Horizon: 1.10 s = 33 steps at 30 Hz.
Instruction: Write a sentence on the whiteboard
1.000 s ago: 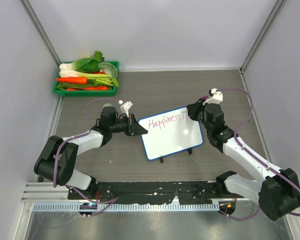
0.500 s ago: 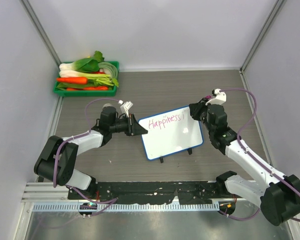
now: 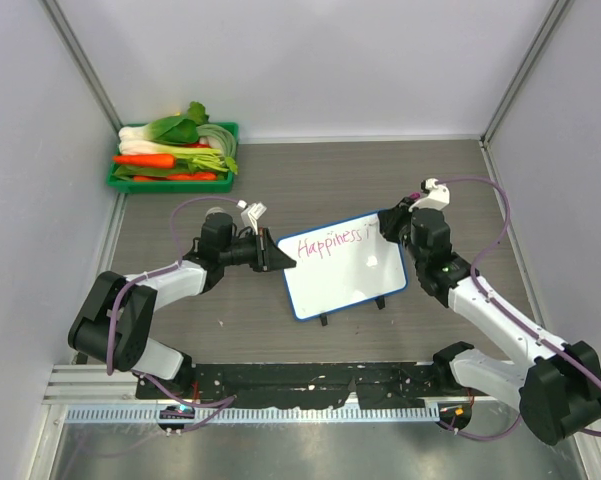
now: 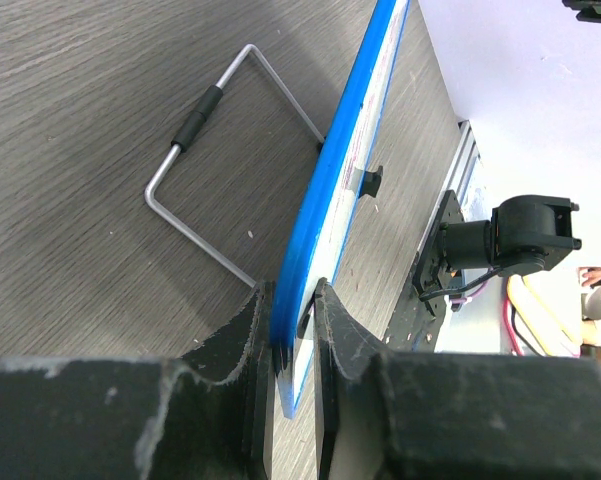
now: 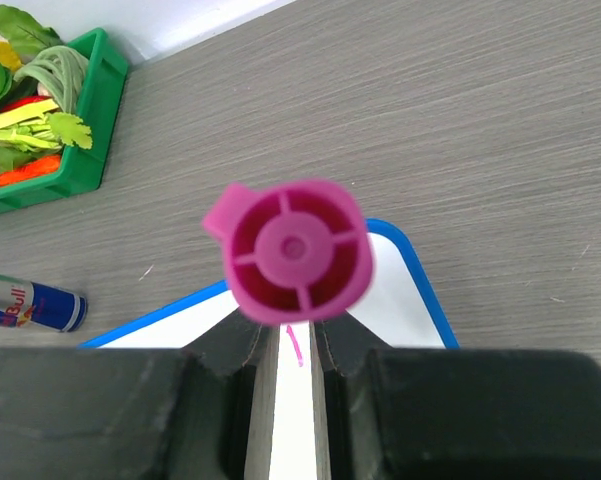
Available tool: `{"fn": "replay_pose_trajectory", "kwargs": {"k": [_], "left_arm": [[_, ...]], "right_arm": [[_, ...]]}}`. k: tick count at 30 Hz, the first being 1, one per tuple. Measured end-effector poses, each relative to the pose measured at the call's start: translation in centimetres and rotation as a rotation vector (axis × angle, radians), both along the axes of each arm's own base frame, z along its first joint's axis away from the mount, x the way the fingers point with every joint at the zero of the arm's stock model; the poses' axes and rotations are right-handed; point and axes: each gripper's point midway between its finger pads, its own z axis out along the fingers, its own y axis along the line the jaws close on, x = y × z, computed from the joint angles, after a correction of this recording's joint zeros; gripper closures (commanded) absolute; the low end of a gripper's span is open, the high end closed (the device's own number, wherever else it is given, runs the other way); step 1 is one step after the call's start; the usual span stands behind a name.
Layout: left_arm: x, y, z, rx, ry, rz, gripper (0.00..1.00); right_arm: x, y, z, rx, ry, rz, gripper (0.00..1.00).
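Pink cursive, the sentence (image 3: 332, 243), reads "Happiness" plus a short stroke across the top of the whiteboard (image 3: 345, 275). The board sits at the centre of the wooden surface (image 3: 310, 180). The left jaws pinch its blue rim at nine o'clock. The right jaws, at the board's two o'clock corner, clamp a pink-ended marker (image 5: 295, 250). A green tray (image 3: 120, 183) of vegetables lies at eleven o'clock.

Black-jointed white arms (image 3: 165, 285); purple cables (image 3: 503, 215)
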Motion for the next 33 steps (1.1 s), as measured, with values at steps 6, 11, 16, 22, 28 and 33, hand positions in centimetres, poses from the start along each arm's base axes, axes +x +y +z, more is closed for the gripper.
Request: {"fn": "replay_pose_trajectory", "kwargs": {"k": [6, 11, 16, 22, 28, 33], "left_arm": [[0.0, 0.0, 0.0, 0.0, 0.001, 0.0, 1.0], [0.0, 0.0, 0.0, 0.0, 0.001, 0.0, 1.0], [0.0, 0.0, 0.0, 0.0, 0.001, 0.0, 1.0], [0.0, 0.0, 0.0, 0.0, 0.001, 0.001, 1.0], [0.0, 0.0, 0.0, 0.0, 0.001, 0.001, 1.0], [0.0, 0.0, 0.0, 0.0, 0.002, 0.001, 1.0]], "right_arm": [[-0.3, -0.1, -0.7, -0.006, 0.015, 0.001, 0.99], [-1.0, -0.3, -1.3, -0.007, 0.024, 0.009, 0.99], [-1.7, -0.3, -2.1, -0.009, 0.039, 0.02, 0.99], [-1.9, -0.4, -2.3, -0.009, 0.043, 0.022, 0.98], [-1.5, -0.3, -2.2, -0.012, 0.046, 0.02, 0.99], [-1.0, -0.1, -1.7, -0.011, 0.042, 0.017, 0.99]]}}
